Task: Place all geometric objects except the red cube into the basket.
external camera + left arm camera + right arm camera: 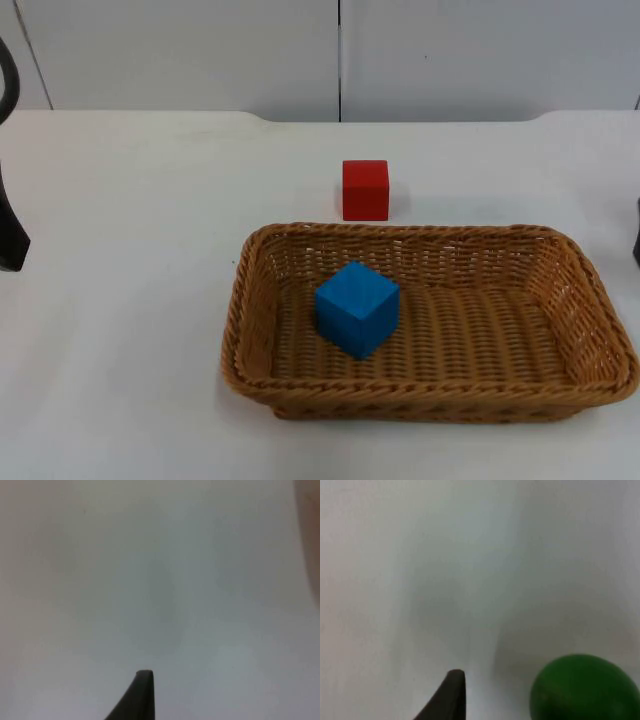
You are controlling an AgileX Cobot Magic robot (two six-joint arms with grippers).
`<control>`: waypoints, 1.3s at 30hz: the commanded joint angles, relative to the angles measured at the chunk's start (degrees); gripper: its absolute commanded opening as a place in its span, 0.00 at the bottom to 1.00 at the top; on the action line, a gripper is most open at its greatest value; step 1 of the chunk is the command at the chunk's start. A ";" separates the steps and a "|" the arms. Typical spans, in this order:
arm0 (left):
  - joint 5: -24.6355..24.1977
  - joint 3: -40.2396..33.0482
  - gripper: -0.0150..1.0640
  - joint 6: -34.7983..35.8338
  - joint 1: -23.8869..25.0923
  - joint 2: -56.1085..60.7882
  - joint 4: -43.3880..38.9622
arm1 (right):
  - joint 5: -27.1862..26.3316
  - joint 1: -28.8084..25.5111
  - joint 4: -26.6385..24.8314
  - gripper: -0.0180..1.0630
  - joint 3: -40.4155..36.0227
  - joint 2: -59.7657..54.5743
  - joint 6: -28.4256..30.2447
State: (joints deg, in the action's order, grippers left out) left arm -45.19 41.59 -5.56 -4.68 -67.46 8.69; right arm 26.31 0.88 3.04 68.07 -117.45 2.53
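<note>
Beside the right claw, in its wrist view: one green rounded object, egg- or ball-like, resting on the white bench just beside the black fingertip and apart from it. Claw state: cannot tell how far open; nothing visibly held. The arm's dark edge stands at the right border of the top view, off the basket's far end.

Left claw: over bare bench, nothing near the fingertip; a tan blur at one edge of its wrist view is probably the basket. Opening cannot be told; nothing visibly held. This arm waits at the left border of the top view.

Blue cube: inside the wicker basket, left of centre, turned corner-on. Counted as done.

Red cube: on the bench just behind the basket's far rim, apart from it. To stay out, correctly placed.

Progress, judged: one object in; the green piece appears left to do, and the right arm is nearest.

Surface: white, matte bench, rounded far corners. Room: grey partition wall with a vertical seam.
</note>
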 commanded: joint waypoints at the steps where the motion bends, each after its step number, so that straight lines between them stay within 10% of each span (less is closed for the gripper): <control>1: 0.54 -0.25 0.99 -0.06 0.14 0.48 -0.32 | -1.78 -0.25 -0.61 0.99 0.42 -1.05 0.79; 10: 0.85 -0.25 0.99 -0.06 0.14 0.48 -0.33 | -2.21 -0.25 -1.95 0.86 0.42 -2.68 1.33; 18: 0.93 -0.25 0.99 -0.06 0.14 0.48 -0.33 | 0.77 -0.25 -2.18 0.02 0.42 1.49 1.33; 30: 0.93 -0.25 0.99 -0.06 0.14 0.48 -0.33 | 19.27 -0.25 -2.25 0.02 0.42 21.07 1.33; 39: 0.91 -0.25 0.99 -0.06 0.14 0.48 -0.19 | 23.14 0.88 -4.90 0.02 0.42 23.47 1.96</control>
State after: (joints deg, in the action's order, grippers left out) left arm -44.49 41.59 -5.56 -4.68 -67.46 8.59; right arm 48.10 0.98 -0.54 68.33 -94.73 3.61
